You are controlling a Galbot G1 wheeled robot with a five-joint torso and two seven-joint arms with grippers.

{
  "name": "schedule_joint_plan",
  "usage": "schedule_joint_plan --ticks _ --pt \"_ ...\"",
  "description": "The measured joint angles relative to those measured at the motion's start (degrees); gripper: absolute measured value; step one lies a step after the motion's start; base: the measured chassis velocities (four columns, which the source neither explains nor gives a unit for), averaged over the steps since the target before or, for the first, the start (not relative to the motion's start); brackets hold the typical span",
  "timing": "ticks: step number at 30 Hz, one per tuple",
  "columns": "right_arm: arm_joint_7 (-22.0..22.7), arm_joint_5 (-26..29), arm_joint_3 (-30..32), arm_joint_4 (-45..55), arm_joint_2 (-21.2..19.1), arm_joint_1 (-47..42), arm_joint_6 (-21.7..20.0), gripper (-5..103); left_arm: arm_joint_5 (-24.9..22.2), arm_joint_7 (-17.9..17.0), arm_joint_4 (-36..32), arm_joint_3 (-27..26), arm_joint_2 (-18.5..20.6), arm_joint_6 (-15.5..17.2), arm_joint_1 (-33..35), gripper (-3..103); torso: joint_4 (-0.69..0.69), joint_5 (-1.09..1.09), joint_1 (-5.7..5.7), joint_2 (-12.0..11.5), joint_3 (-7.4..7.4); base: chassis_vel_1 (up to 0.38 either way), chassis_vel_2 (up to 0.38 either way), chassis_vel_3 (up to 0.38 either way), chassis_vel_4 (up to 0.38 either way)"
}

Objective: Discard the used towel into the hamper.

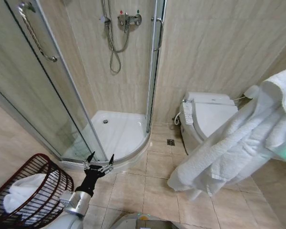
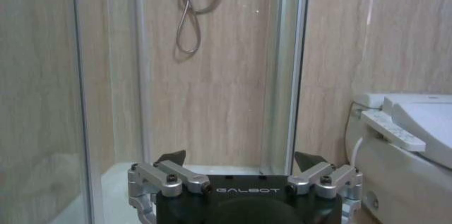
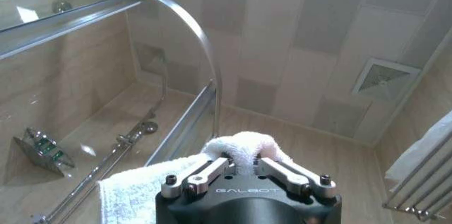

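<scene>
The used towel (image 1: pixel 229 148) is white terry cloth, thick and rumpled, hanging in long folds at the right of the head view, above the tiled floor (image 1: pixel 148 186) and in front of the toilet (image 1: pixel 207 117). In the right wrist view the right gripper (image 3: pixel 242 167) has its fingers pinched narrow on a bunched fold of that towel (image 3: pixel 240 147), with more cloth trailing beside the wrist. The hamper (image 1: pixel 47 191) stands on the floor at the lower left of the head view: a dark reddish-brown wire basket with horizontal ribs and a wider rim (well apart from the hanging towel). White folded cloth (image 1: pixel 21 193) already lies inside it. The left gripper (image 1: pixel 99 162) hovers low just beside the hamper, its fingers spread wide and holding nothing, pointing toward the glass shower enclosure (image 1: pixel 119 129).
</scene>
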Motion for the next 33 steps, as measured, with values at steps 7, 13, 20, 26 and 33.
schedule_joint_plan --ticks 7,13,20,26,33 --pt "-0.18 -0.17 -0.46 -0.34 -0.05 0.3 0.16 5 0.0 0.0 0.0 0.0 0.0 0.0 0.0 100 0.0 0.0 0.51 1.52 0.98 0.0 0.0 0.0 0.0" --pt "-0.32 -0.24 -0.75 -0.48 -0.16 0.57 0.24 5 0.0 0.0 0.0 0.0 0.0 0.0 0.0 100 0.0 0.0 1.05 2.82 1.75 0.0 0.0 0.0 0.0" --pt "-0.62 -0.08 -0.32 -0.55 -0.09 0.17 0.52 5 0.0 0.0 0.0 0.0 0.0 0.0 0.0 100 0.0 0.0 1.82 4.61 2.77 0.0 0.0 0.0 0.0" --pt "0.92 0.26 0.27 -0.48 -0.77 0.41 1.13 5 0.0 0.0 0.0 0.0 0.0 0.0 0.0 100 0.0 0.0 2.41 6.12 3.7 0.0 0.0 0.0 0.0" --pt "0.67 0.7 0.85 -0.21 -0.57 0.12 1.41 5 0.0 0.0 0.0 0.0 0.0 0.0 0.0 100 0.0 0.0 3.04 7.67 4.59 0.0 0.0 0.0 0.0"
